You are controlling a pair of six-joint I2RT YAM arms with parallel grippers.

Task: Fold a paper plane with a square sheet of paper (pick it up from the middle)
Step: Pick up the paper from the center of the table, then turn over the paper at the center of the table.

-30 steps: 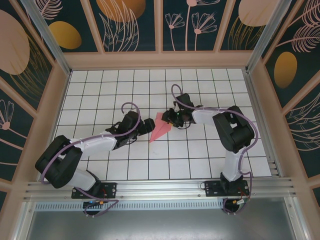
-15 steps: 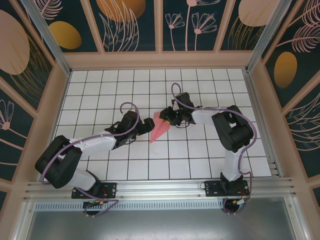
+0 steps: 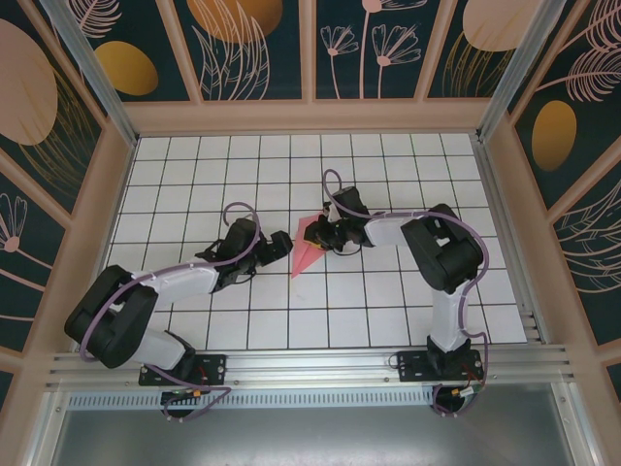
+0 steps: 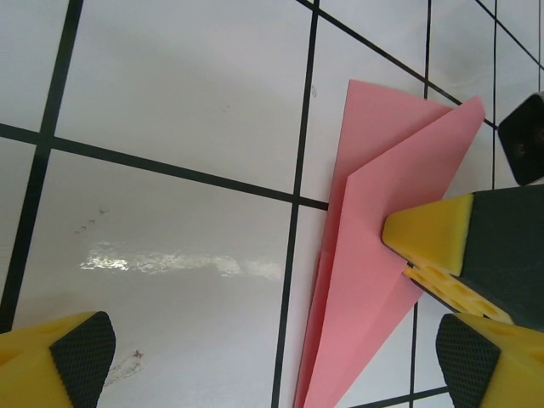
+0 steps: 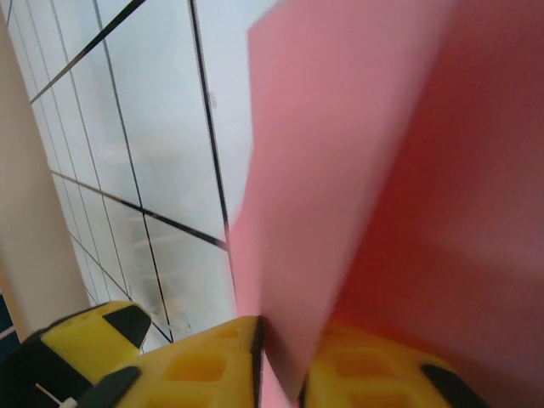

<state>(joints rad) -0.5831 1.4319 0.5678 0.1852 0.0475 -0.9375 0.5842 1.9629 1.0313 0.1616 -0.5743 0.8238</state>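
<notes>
Paper plane (image 3: 309, 249) (pink-red) lies clenched in right claw (image 3: 323, 237), left claw (image 3: 283, 243) spread wide.

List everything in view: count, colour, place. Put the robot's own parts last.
plane: one, pink-red, folded, mid-table, between the two pincers
table: one, white tiles with black lines, under everything
walls: three, dark with orange and pink plant prints, left, back and right
rail: one, silver, near edge, by the arm bases
left arm: one, black and white, reaching in from near left
right arm: one, black and white, reaching in from near right
left pincer: one, yellow with black pads, open, left of the plane
right pincer: one, yellow, shut on the plane's far part
</notes>
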